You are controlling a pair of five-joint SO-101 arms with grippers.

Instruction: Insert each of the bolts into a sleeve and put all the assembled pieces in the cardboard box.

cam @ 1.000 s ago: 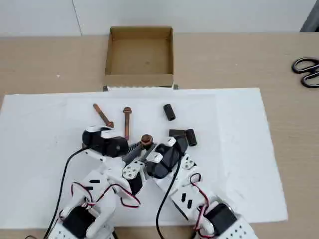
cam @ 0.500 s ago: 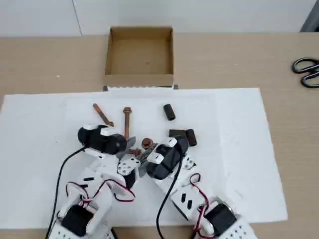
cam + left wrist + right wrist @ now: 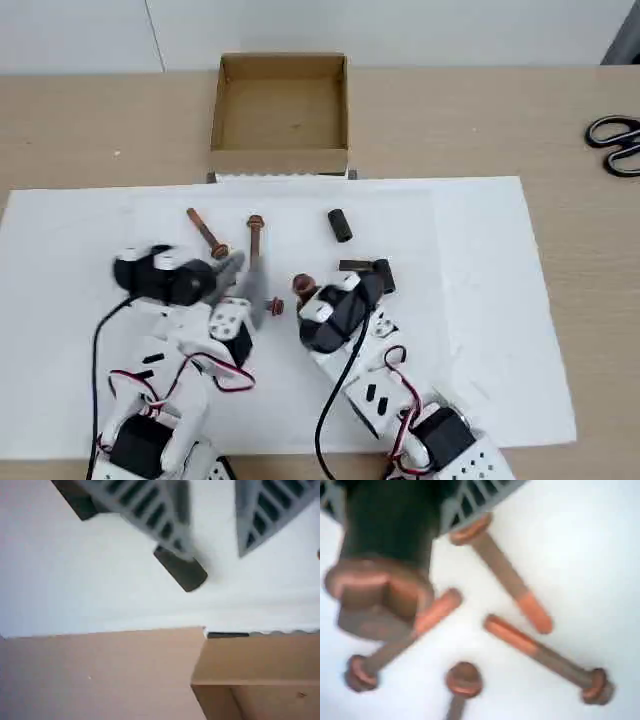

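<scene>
Left gripper [image 3: 243, 286] hung over the white sheet [image 3: 480, 300] with its fingers spread apart. One bolt [image 3: 207, 232] lay at its 11 o'clock, a second bolt [image 3: 255, 245] at 12, and a third bolt [image 3: 275, 305] at 4, between the arms. Right gripper [image 3: 312, 295] was clamped on a black sleeve [image 3: 390, 525] with a bolt head [image 3: 303, 285] sticking out. Spare sleeve [image 3: 340, 225] sat at its 1 o'clock, cardboard box [image 3: 283, 155] at 12 on the tabletop [image 3: 480, 120].

Both arms stand at the near edge of the table [image 3: 560, 120] and lean inward over it. The left arm [image 3: 175, 330] bends toward the centre, its end effector [image 3: 245, 290] held low with the two ribbed fingers [image 3: 150, 515] spread apart and nothing between them. The right arm [image 3: 350, 340] angles toward the left one. Its end effector [image 3: 303, 292] is clamped on a black sleeve [image 3: 387, 525] carrying a bolt [image 3: 375, 595].
</scene>
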